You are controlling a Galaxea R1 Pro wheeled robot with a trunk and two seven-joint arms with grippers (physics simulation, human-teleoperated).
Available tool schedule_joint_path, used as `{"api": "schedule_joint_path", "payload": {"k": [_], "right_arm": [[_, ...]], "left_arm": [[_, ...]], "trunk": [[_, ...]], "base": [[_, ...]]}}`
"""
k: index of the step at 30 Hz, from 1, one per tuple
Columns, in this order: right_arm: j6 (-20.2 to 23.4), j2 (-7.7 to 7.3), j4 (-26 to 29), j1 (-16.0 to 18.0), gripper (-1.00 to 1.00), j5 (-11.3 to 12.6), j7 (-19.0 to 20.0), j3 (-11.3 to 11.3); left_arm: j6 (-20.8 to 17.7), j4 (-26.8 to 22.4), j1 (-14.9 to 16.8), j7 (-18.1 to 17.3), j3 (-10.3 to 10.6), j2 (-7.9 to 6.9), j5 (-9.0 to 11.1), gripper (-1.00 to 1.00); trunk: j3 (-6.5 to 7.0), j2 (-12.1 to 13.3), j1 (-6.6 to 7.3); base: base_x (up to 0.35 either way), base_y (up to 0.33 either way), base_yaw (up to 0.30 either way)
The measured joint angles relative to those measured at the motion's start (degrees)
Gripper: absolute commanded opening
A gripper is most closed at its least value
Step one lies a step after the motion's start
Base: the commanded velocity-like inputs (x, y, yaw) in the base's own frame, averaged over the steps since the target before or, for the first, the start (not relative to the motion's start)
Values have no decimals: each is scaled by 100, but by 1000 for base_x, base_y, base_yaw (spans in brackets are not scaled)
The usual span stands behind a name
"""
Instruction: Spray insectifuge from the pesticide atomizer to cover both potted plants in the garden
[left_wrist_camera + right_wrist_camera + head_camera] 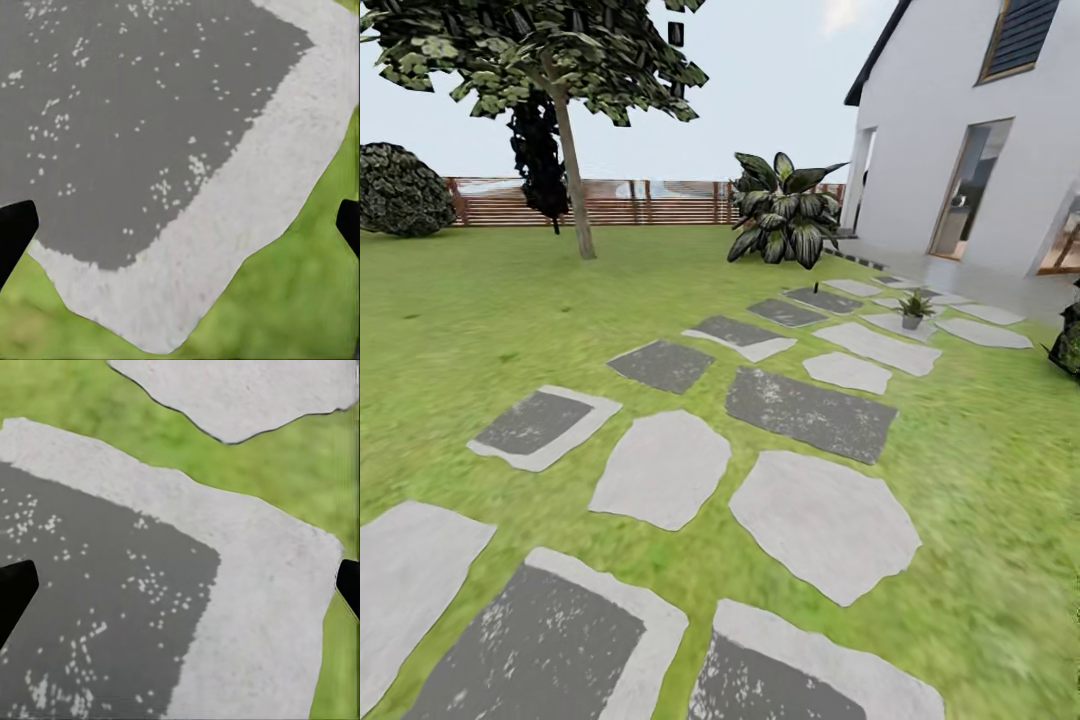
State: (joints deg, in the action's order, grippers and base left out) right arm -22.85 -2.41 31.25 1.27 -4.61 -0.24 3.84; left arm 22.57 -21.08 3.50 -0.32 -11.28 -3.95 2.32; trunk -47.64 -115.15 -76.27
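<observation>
Left hand [180, 225] and right hand [180, 585] are hanging spread wide over grey stone slabs [825, 523], holding nothing. Open lawn [470, 320] is flanking the slab path. One potted plant [913, 309] is standing far along it, before the striped bush [785, 212].

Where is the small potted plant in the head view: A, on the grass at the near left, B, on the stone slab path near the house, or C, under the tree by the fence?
B: the small potted plant sits among the pale stone slabs far along the path, close to the white house.
</observation>
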Motion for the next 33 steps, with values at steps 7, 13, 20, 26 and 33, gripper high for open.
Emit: {"api": "schedule_joint_path", "payload": {"k": [7, 13, 20, 26, 33], "right_arm": [[0, 0, 0, 0, 100, 0, 0, 0], [0, 0, -4, 0, 100, 0, 0, 0], [0, 0, -7, 1, 100, -5, 0, -6], [-4, 0, -10, 2, 100, -22, 14, -39], [-1, 0, -11, 2, 100, -24, 12, -32]], "left_arm": [[-6, 4, 0, 0, -4, 0, 0, 100], [-6, 4, 0, 0, -5, 0, 0, 100], [-5, 1, -1, 0, -5, 0, 0, 100], [-4, 1, -2, 0, -3, 0, 0, 100], [-3, 2, -2, 0, -5, 0, 0, 100]], "trunk": [[0, 0, 0], [0, 0, 0], [0, 0, 0], [0, 0, 0], [0, 0, 0]], "base": [[339, 0, -265], [339, 0, -242], [339, 0, -156], [339, 0, -9], [339, 0, 0]]}}
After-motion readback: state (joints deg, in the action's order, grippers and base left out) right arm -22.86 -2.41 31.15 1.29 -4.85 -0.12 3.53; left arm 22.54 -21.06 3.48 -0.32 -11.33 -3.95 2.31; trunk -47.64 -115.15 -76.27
